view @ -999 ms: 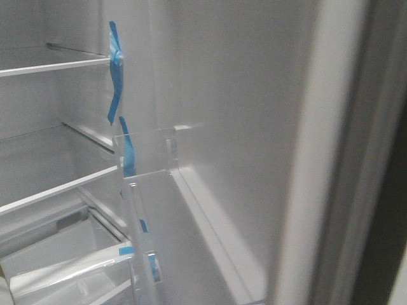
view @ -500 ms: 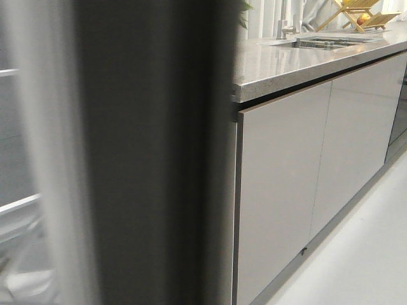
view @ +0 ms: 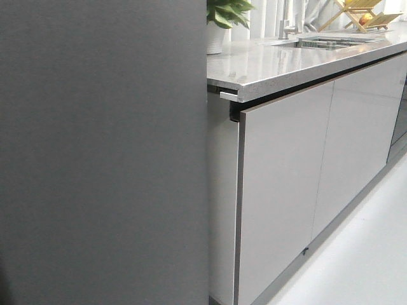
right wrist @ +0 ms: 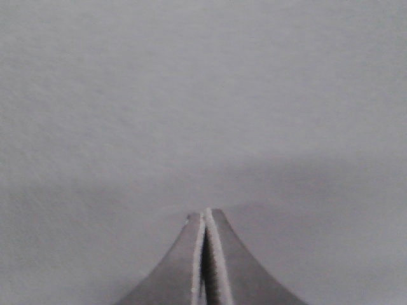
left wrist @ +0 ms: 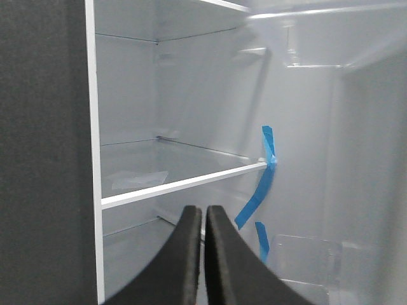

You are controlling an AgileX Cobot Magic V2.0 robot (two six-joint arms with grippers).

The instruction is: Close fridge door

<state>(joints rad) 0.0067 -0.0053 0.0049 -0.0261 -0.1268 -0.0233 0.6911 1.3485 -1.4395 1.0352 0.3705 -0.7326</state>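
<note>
Fridge door (view: 102, 152) seen from outside, filling the left half of the front view beside the kitchen counter (view: 286, 60).

The door's outer face is a flat, matte dark grey with no handle, label or writing visible; its right edge stands just beside the glossy light-grey cabinet doors (view: 286, 190). Half a second ago the same surface was a blurred dark band with the white fridge interior showing at far left; now it is sharp and covers that interior entirely. The left gripper (left wrist: 203, 254) has its fingers pressed together, holding nothing, facing the white fridge interior with glass shelves (left wrist: 184, 184) and strips of blue tape (left wrist: 257, 190). The right gripper (right wrist: 205, 254) is likewise closed and empty, its tips at a plain grey surface.
</note>
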